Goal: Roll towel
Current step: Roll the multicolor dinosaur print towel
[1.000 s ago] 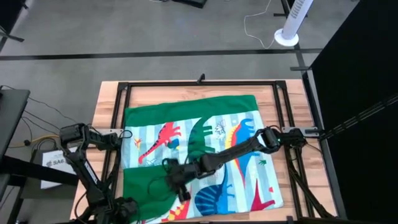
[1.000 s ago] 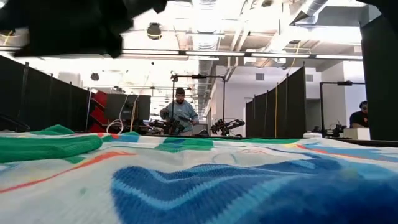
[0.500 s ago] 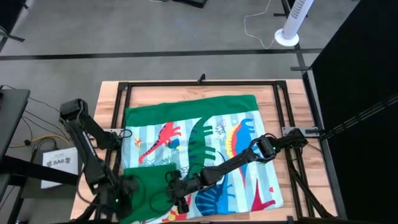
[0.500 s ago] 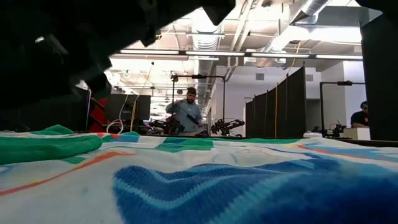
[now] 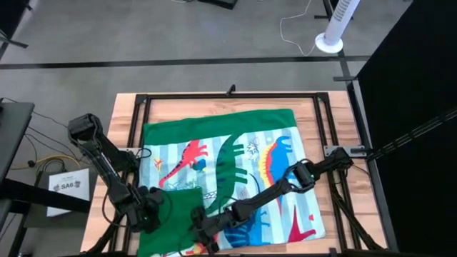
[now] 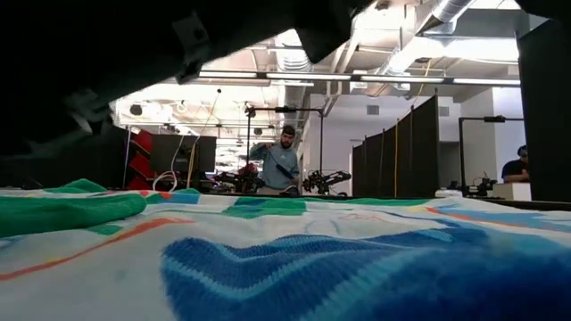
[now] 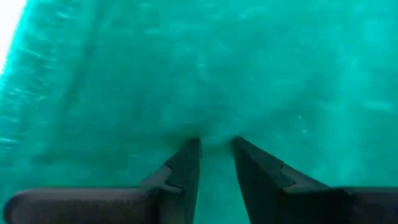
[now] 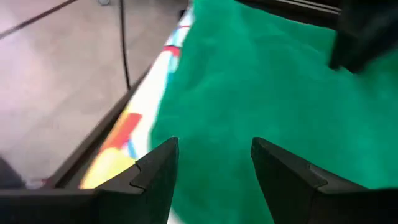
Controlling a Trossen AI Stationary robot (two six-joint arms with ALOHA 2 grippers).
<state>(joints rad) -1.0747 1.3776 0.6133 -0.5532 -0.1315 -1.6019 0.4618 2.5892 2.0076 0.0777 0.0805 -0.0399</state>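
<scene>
The towel (image 5: 228,178) lies spread over most of the wooden table (image 5: 125,114), inside the black frame (image 5: 232,95) that stands on it, its green border toward the table's far edge and its striped, dinosaur-printed panel in the middle. At the towel's near left corner a green flap (image 5: 175,214) is folded back over the print, plain side up. The left gripper (image 5: 148,214) sits at the left edge of that flap; in its wrist view its fingers (image 7: 186,163) press down into green cloth with only a narrow gap between them, and whether they pinch a fold cannot be told. The right gripper (image 5: 201,232) reaches across the towel to the flap's near right edge; its fingers (image 8: 155,165) are partly open at the green cloth, holding nothing. Beyond the table a person (image 6: 284,165) stands in the room.
</scene>
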